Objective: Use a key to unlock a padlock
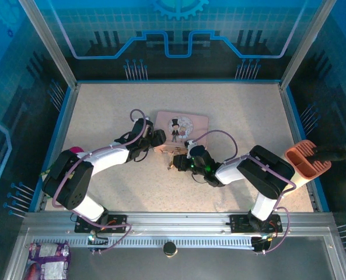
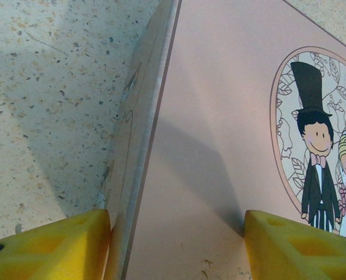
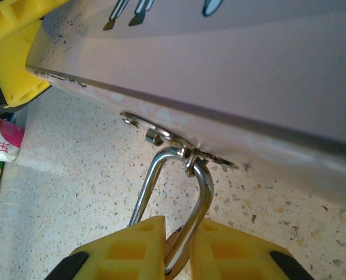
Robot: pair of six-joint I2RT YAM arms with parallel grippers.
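The padlock's silver shackle (image 3: 151, 178) hangs through the metal hasp (image 3: 178, 143) on the front of the pink tin (image 1: 181, 125). My right gripper (image 3: 178, 224) is shut on the shackle, and its yellow fingers (image 3: 132, 248) hide most of the brass body. From above, the right gripper (image 1: 183, 159) sits at the tin's front edge with the padlock (image 1: 174, 157) at its tip. My left gripper (image 2: 175, 224) straddles the tin's left corner, one finger against the side wall (image 2: 129, 151), the other on the lid (image 2: 219, 116). The key is hidden.
An orange holder (image 1: 307, 158) stands at the table's right edge. A pink snack packet (image 1: 74, 150) lies behind the left arm. On the front rail are a round black knob (image 1: 170, 248) and a purple bag (image 1: 49, 256). Blue walls enclose the table.
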